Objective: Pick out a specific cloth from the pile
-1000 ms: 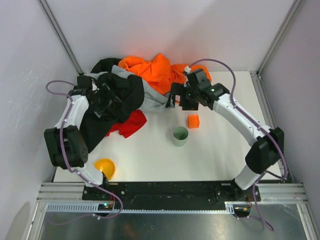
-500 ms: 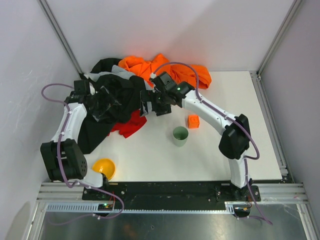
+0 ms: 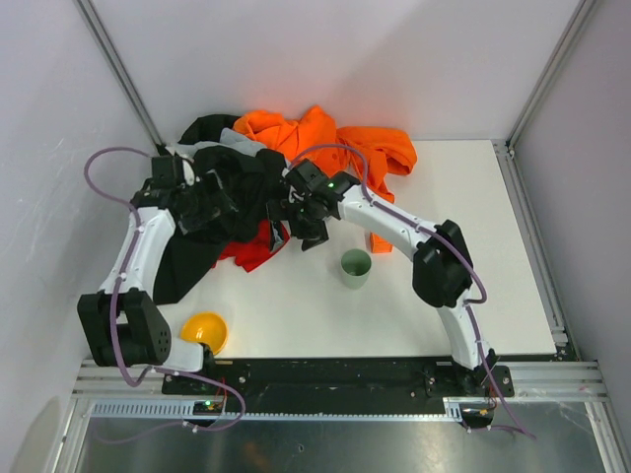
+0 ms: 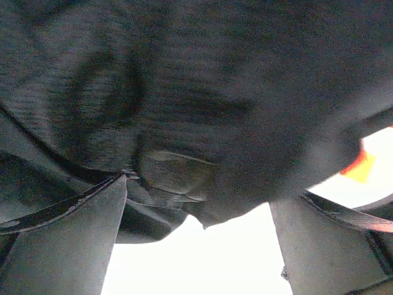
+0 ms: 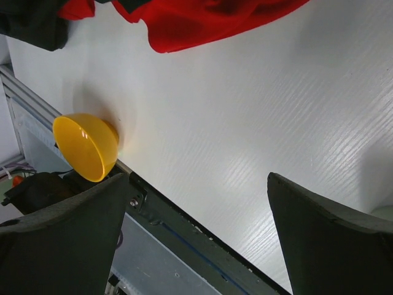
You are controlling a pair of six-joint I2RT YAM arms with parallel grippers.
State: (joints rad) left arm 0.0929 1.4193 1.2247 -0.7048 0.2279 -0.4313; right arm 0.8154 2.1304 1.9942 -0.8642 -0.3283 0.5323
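– Small bright red soft fabric cloth (image 3: 254, 246): where is it found?

– It is seen at the near edge of the heaped pile (image 3: 315, 138) of orange, grey and black garments. It is spread on the white bench (image 3: 473, 246), with its far edge tucked under the large black garment (image 3: 232, 177). The green plastic cup (image 3: 355, 266) is stood apart, to its right.

– How are the tools set?

– The right tool (image 3: 286, 227) is held spread, with nothing between its jaws. In the right wrist view only bare bench is framed by them, and the cloth (image 5: 202, 21) is seen ahead of the tips. The left tool (image 3: 209, 205) is likewise spread, and it is held above the black garment (image 4: 184, 92), which lies beneath and beyond its fingers. Nothing is seen pinched there.

– On which relation is the coming move turned?

– The cloth's long axis is judged to run from near-left to far-right along the pile's edge. The right tool is placed just off its right end, nearer than the left tool and unencumbered. A short reach forward and down by the right arm is probably called for, so that only the exposed red edge is caught and the black garment is left alone.
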